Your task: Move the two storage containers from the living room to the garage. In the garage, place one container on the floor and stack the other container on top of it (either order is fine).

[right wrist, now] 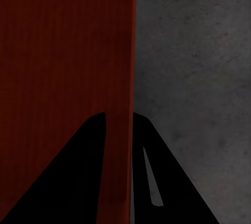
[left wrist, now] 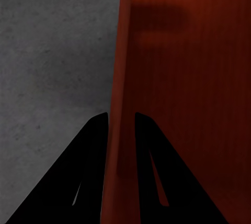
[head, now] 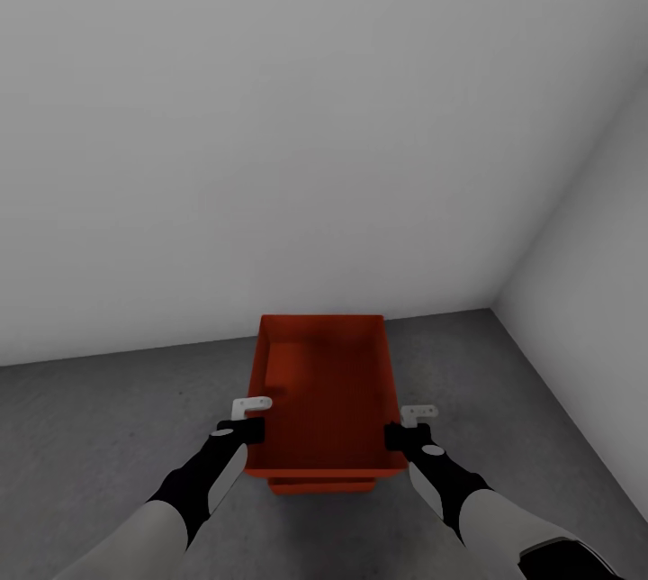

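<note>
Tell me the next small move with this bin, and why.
Probably ease it straight down. The left gripper and right gripper each pinch a side wall of the upper container, whose lower container peeks out beneath, on the concrete floor.

The floor [head: 108,436] is dark grey, mottled concrete, running back to pale grey walls [head: 270,112] that meet in a corner at the right of the head view. Near that back wall 2 orange-red storage containers [head: 324,382] stand nested, 1 inside the other; the lower container [head: 322,484] shows as a thin red edge under the upper one's near rim. Whether it rests on the concrete cannot be told.
</note>
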### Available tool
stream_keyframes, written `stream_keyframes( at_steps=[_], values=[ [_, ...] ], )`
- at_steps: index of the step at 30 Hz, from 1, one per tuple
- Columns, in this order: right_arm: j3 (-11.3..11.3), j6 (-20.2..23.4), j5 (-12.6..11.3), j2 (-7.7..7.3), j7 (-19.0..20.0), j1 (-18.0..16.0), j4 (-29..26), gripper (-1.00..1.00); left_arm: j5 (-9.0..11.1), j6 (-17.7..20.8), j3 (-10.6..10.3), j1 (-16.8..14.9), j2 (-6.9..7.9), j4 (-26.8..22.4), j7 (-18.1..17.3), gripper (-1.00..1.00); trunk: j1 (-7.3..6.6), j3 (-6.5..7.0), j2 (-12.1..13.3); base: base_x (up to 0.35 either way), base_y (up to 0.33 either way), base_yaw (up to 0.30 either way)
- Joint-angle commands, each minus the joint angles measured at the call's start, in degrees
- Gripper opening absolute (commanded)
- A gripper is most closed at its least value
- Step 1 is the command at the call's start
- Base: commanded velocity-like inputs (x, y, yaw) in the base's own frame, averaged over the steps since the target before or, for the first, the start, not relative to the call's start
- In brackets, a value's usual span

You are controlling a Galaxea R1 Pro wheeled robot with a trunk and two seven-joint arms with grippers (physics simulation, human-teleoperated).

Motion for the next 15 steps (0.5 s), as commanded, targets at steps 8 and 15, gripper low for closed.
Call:
stream_keyframes(
  at_steps=[8, 15],
  values=[
    [-0.3, -0.2, -0.9, -0.35, -0.4, 0.0, 0.2, -1.00, -1.2, -4.4, 1.0, -0.1, 0.55, -0.2, 0.8, -1.00, 0.03, -0.10, -0.1, 0.000, 0.000, 0.000],
    [-0.3, -0.3, -0.9, -0.35, -0.4, 0.0, 0.2, -1.00, -1.1, -4.4, 1.0, -0.1, 0.52, -0.2, 0.8, -1.00, 0.03, -0.10, -0.1, 0.000, 0.000, 0.000]
  ],
)
